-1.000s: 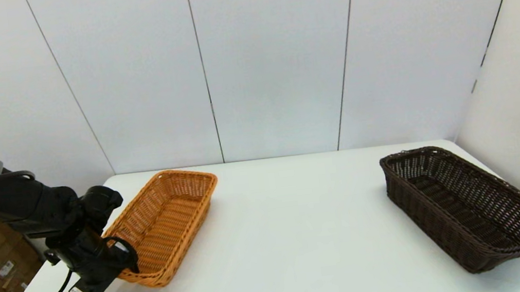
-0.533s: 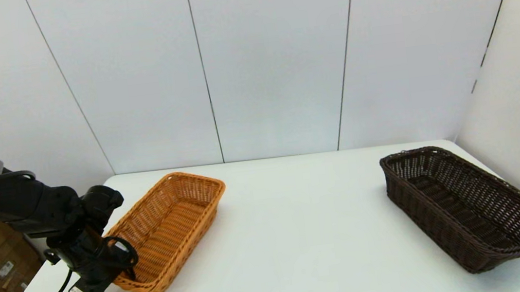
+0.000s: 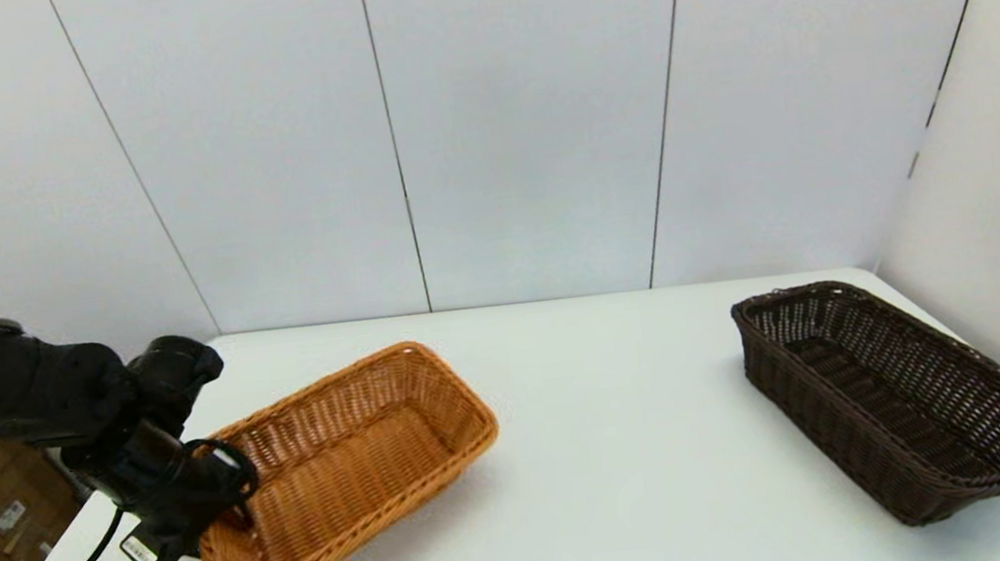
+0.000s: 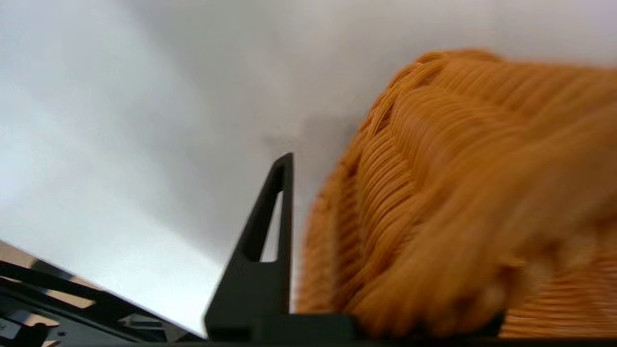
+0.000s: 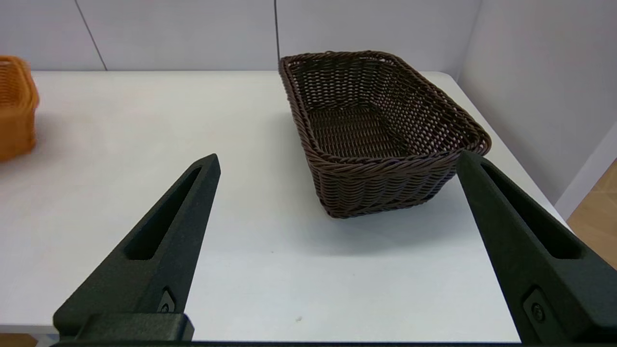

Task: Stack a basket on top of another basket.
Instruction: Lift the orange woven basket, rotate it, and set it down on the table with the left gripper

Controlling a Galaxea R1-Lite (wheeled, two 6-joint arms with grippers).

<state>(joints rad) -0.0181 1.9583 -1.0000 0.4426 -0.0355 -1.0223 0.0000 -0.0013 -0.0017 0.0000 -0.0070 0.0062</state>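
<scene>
**Q:** so where's your left gripper right now?

**A:** My left gripper [image 3: 221, 519] is at the near left corner of the white table [image 3: 614, 456], clamped on the near short end of the orange basket [image 3: 348, 472]. One finger reaches down inside the basket, and in my left wrist view the other finger [image 4: 270, 241] sits just outside the wall, so the braided rim [image 4: 434, 202] is pinched between them. The basket lies angled across the table, its far end pointing toward the middle. Whether the near end is lifted off the surface, I can't tell.

**Q:** what's it made of?

**A:** Woven wicker, orange-tan, rectangular, with flared sides and a thick braided rim. The weave is open enough that light shows through the walls, and the floor is tight, flat rows.

**Q:** and the dark one?

**A:** The dark brown basket [image 3: 908, 394] is well apart from it, at the far right of the table near the side wall panel [image 3: 999, 195], flat on its base. Same build: rectangular, flared, braided rim, just nearly black with a looser lattice on the sides.

**Q:** right hand doing anything?

**A:** My right gripper [image 5: 337, 250] is hanging back at the near edge, fingers spread wide and holding nothing, with the dark basket [image 5: 381, 130] straight ahead between them but not touching.
</scene>
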